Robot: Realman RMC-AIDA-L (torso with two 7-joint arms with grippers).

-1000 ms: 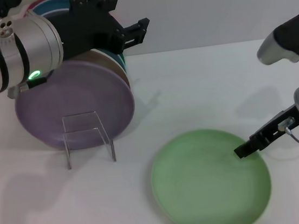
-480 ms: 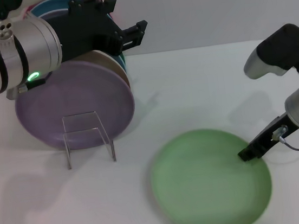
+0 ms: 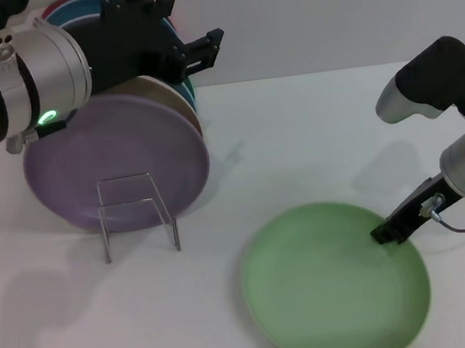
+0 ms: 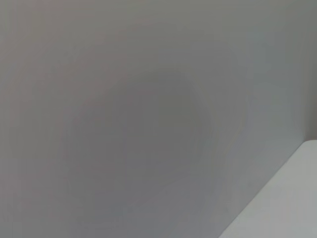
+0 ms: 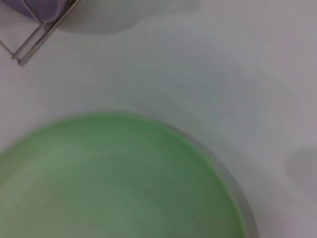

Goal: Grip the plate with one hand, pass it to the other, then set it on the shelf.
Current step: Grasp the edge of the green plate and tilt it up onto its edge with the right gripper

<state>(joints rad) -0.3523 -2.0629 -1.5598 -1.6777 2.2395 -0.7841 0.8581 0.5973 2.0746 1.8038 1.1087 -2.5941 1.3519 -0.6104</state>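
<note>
I see the round pale mint-green plastic plate point(image 3: 335, 282) lying flat on the white desk point(image 3: 313, 139), near the small metal wire plate rack point(image 3: 135, 211). My right end effector point(image 3: 386, 231) sits at the plate's rim on the right side; it is nearly closed and still closing. My left end effector point(image 3: 201, 52) hangs raised above the upright lavender plate point(image 3: 113, 167) in the rack; it is open.

The plate point(image 3: 335, 284) is cut off by the lower edge.
</note>
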